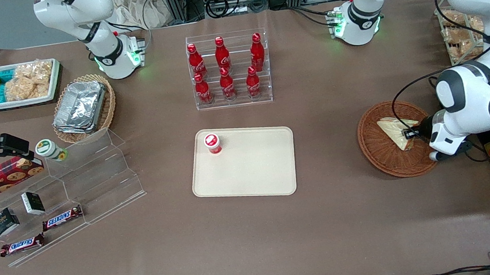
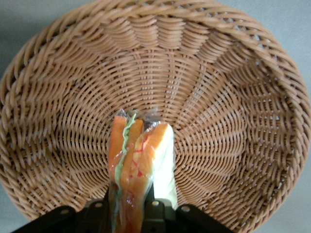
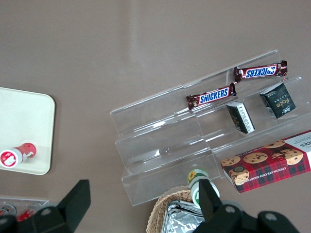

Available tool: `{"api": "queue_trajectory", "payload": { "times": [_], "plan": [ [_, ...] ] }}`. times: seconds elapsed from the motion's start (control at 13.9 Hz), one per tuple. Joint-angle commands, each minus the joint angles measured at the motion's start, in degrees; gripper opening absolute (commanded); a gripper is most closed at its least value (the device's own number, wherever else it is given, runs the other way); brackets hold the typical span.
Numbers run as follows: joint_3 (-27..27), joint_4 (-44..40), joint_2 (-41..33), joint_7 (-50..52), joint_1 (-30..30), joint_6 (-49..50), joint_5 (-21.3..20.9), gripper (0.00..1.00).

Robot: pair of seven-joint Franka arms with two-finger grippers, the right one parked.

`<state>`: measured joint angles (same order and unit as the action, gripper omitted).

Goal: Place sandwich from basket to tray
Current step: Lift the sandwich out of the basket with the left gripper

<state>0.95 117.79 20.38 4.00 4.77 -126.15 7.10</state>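
Gripper (image 1: 412,132) of the left arm sits low inside the reddish-brown wicker basket (image 1: 383,155), toward the working arm's end of the table. Its 2 dark fingers (image 2: 99,213) are closed against the sides of the sandwich (image 1: 396,129), with the wedge pinched between them. Wrist view: sandwich (image 2: 141,170) stands on edge between the fingers, wrapped in clear film, orange and pale green filling layers showing, white bread on one face. Woven basket floor (image 2: 204,97) fills the space around it. Cannot tell whether the sandwich is lifted off the weave or resting on it.

Front view: sandwich lies in the part of the basket nearest the arm's wrist, its pale triangular face up.

Cream tray (image 1: 249,173) lies flat at mid-table, well apart from the basket. 1 small red-capped bottle (image 1: 212,143) stands on the tray's corner toward the parked arm's end, farther from the front camera.

Farther from the camera than the tray: clear acrylic rack (image 1: 230,70) with 6 red cola bottles in 2 rows.

Toward the parked arm's end: tan wicker basket with foil containers (image 1: 82,108), white bin of bagged snacks (image 1: 21,83), clear stepped display (image 1: 94,180) with 2 Snickers bars (image 1: 62,217), 2 small dark boxes, a cookie box (image 1: 1,178).
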Motion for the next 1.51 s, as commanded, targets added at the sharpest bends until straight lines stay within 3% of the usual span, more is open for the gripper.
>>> {"api": "queue_trajectory", "payload": {
  "times": [0.0,0.22,0.43,0.65,0.86,1.15,1.44],
  "plan": [
    [-0.4,-3.7,-3.6,0.0,-0.2,4.7,0.6,0.24],
    [-1.4,-11.9,-8.7,0.3,-0.6,16.0,0.5,0.25],
    [-3.2,-14.7,-15.5,0.9,-0.6,23.9,-0.2,0.25],
    [-8.6,-19.9,-19.9,6.3,-0.6,34.2,-1.0,0.26],
    [-18.2,-28.6,-19.6,19.1,-0.6,42.1,-3.4,0.25],
    [-31.9,-29.1,-17.9,33.4,-0.6,41.9,-6.0,0.25],
    [-41.4,-29.4,-7.4,43.9,-3.0,36.6,-13.8,0.26]
  ]
}}
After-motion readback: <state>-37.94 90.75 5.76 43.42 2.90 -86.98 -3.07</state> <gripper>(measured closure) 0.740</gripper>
